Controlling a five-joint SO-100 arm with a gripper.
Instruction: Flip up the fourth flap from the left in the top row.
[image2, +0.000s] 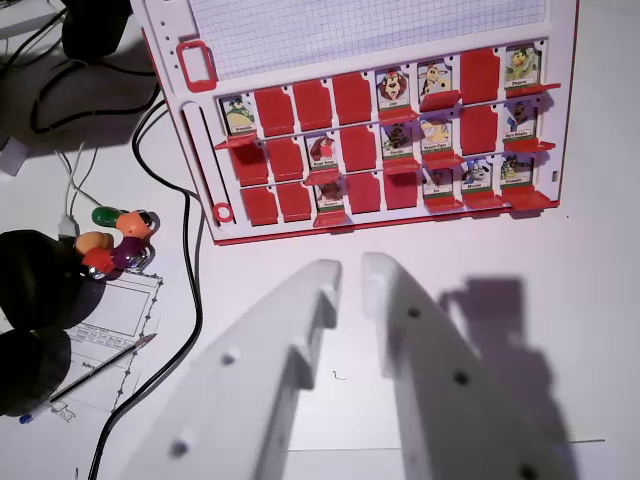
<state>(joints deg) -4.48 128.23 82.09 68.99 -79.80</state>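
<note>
a: biggest thing first, what's around the end effector (351, 268)?

b: the white counter (560, 330) under everything, and past the fingertips the red and white game board (385, 110), lying flat so its flaps can be tipped up from above.

a: and the end effector itself?

b: two white fingers (300, 330) spread a little, a narrow gap between the tips, nothing pinched. it hangs well short of the board's near edge (my guess: lining up before reaching in).

a: the target?

b: top row, fourth flap (352, 97) from the wrist view's left, lying flat and red, straight beyond the fingertips. the picture card (393, 89) just to its right already stands up.

a: smaller stuff?

b: off to the wrist view's left, a black cable (193, 290) snakes along the board's side, then a small colourful toy (118, 240), then a pen (85, 380) on a sheet of paper, all clear of the path.
</note>
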